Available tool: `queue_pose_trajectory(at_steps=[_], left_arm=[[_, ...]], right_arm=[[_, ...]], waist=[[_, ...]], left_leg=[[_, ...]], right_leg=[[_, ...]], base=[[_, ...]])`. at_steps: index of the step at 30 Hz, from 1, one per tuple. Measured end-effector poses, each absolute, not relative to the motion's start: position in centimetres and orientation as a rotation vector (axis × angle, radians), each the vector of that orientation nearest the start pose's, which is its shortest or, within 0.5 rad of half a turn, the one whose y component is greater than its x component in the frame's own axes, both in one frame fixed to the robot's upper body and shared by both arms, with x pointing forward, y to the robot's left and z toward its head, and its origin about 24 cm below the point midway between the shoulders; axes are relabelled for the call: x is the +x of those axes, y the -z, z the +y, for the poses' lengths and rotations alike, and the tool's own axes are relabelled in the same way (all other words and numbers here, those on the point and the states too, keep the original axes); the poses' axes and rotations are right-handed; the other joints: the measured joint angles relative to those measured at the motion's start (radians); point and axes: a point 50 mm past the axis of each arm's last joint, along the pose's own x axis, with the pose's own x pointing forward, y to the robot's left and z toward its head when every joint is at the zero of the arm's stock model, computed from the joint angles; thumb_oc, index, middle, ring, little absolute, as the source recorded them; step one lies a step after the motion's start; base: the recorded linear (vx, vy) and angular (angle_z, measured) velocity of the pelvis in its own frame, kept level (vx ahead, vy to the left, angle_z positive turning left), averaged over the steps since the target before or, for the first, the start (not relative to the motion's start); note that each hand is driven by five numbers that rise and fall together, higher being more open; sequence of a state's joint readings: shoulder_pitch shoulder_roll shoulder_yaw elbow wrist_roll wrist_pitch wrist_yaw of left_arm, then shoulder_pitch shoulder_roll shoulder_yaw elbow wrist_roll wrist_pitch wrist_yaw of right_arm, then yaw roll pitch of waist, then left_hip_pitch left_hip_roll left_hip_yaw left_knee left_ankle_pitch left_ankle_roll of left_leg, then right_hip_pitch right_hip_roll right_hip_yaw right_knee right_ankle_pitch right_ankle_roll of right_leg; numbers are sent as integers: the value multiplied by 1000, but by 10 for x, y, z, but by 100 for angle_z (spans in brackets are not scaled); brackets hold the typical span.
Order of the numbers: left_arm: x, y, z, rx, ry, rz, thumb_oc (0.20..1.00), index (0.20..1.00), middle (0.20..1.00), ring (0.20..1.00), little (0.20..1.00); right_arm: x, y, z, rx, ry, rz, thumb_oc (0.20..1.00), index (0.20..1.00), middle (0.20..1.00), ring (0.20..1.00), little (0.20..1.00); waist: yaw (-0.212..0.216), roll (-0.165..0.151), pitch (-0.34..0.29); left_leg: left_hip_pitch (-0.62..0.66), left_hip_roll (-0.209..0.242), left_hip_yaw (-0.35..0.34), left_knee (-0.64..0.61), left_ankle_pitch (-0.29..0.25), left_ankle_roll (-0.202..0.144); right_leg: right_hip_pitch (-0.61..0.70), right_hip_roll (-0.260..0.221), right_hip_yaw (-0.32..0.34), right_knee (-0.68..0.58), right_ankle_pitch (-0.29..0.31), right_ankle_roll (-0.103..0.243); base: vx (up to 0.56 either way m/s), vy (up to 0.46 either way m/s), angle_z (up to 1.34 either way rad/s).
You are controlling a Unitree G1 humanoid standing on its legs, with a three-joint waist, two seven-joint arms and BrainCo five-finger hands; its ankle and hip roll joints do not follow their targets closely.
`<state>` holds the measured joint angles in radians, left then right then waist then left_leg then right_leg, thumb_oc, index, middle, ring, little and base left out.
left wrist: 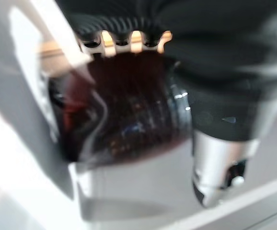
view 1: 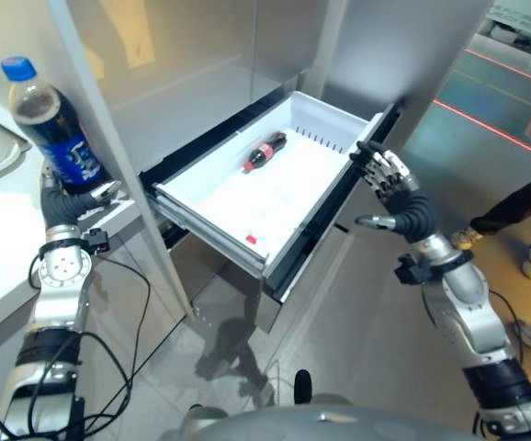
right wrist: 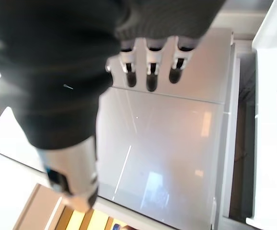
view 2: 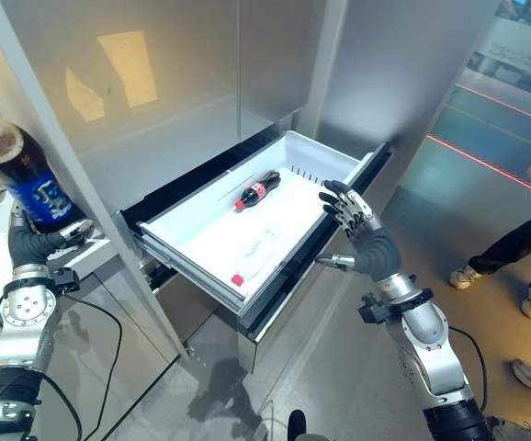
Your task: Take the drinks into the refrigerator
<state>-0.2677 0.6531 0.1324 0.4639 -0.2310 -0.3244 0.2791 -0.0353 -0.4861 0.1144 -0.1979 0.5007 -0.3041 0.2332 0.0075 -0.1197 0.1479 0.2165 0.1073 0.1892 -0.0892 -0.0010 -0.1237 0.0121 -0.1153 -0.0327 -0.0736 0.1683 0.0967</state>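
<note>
We see a large bottle (view 1: 52, 124) of dark drink, blue cap and blue label, standing upright in the left hand (view 1: 71, 195), whose fingers are curled round its lower body; the thumb tip shows silver beside the label. In the left wrist view the dark liquid (left wrist: 129, 115) fills the space between the fingers and the thumb (left wrist: 220, 167), so the grip is clamped on the bottle. The bottle is held above the edge of a white tabletop (view 1: 8, 248), just outside the grey side panel (view 1: 109, 138) of the refrigerator.

Past that panel, well apart from the left fingers, the refrigerator drawer (view 1: 212, 241) is pulled out. Its white tub holds a small bottle (view 1: 264, 152) of dark drink with a red label, lying on its side towards the back. A second, pale bottle (view 2: 254, 261) with a red cap lies nearer the front wall.

The right hand (view 1: 389, 184) is raised at the drawer's outer corner, palm towards the drawer, its fingers spread apart and straight, the thumb pointing at the drawer's dark front edge. It holds nothing; we cannot tell whether the fingertips touch the rim. In the right wrist view the fingers (right wrist: 150, 72) hang straight over the grey refrigerator front (right wrist: 167, 143).

Beyond the right hand, a person's legs and shoes (view 1: 495, 230) stand on the grey floor (view 1: 486, 129), which is marked with red lines.
</note>
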Motion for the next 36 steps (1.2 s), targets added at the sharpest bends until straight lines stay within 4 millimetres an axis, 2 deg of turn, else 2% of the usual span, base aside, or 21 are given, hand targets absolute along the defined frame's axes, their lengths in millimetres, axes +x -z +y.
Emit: queue_pose_trajectory(at_steps=[4, 5, 6, 21, 26, 32, 36], left_arm=[[288, -116, 328, 344, -485, -255, 1000, 1000, 1000, 1000, 1000], [289, -117, 327, 333, -484, -257, 228, 228, 228, 228, 228], [290, -115, 326, 328, -475, -253, 200, 200, 200, 200, 200], [292, -108, 318, 267, -463, -251, 200, 200, 200, 200, 200], [287, -100, 309, 219, -433, -247, 200, 200, 200, 200, 200], [254, -87, 278, 151, -205, -253, 200, 200, 200, 200, 200], [233, -62, 243, 20, 16, -169, 200, 200, 200, 200, 200]], right_arm=[[243, -128, -176, 10, -447, -453, 1000, 1000, 1000, 1000, 1000], [243, -128, -176, 12, -448, -453, 1000, 1000, 1000, 1000, 1000], [243, -128, -176, 12, -448, -453, 1000, 1000, 1000, 1000, 1000], [242, -124, -168, 32, -472, -440, 1000, 1000, 1000, 1000, 1000], [241, -123, -165, 55, -465, -445, 1000, 1000, 1000, 1000, 1000], [242, -121, -173, 50, -425, -438, 1000, 1000, 1000, 1000, 1000], [246, -121, -194, 29, -319, -438, 1000, 1000, 1000, 1000, 1000]], waist=[[3, 2, -13], [5, 1, -14], [6, 0, -15], [10, 0, -26], [11, 3, -40], [15, 7, -39], [29, 9, -36]], left_leg=[[0, 0, 0, 0, 0, 0], [0, 0, 0, 0, 1, 0], [0, 0, 0, 0, 1, 1], [-1, -1, -4, 0, 5, 4], [-1, -1, -6, -1, 5, 4], [-3, -1, -8, -4, 4, 4], [-17, 0, -10, -5, 4, 2]], right_leg=[[0, 0, 0, 1, 0, 0], [0, 0, 0, 1, 0, 0], [1, 0, 0, 1, 1, -1], [2, -1, 0, 2, 4, -4], [3, -2, -1, 1, 4, -3], [3, -3, -5, -5, 1, 2], [1, -2, -8, -17, 5, 2]], base=[[0, 0, 0], [0, 0, 0], [0, 0, 0], [-1, 0, 0], [0, 0, 0], [-6, -3, 1], [-3, -4, 0]])
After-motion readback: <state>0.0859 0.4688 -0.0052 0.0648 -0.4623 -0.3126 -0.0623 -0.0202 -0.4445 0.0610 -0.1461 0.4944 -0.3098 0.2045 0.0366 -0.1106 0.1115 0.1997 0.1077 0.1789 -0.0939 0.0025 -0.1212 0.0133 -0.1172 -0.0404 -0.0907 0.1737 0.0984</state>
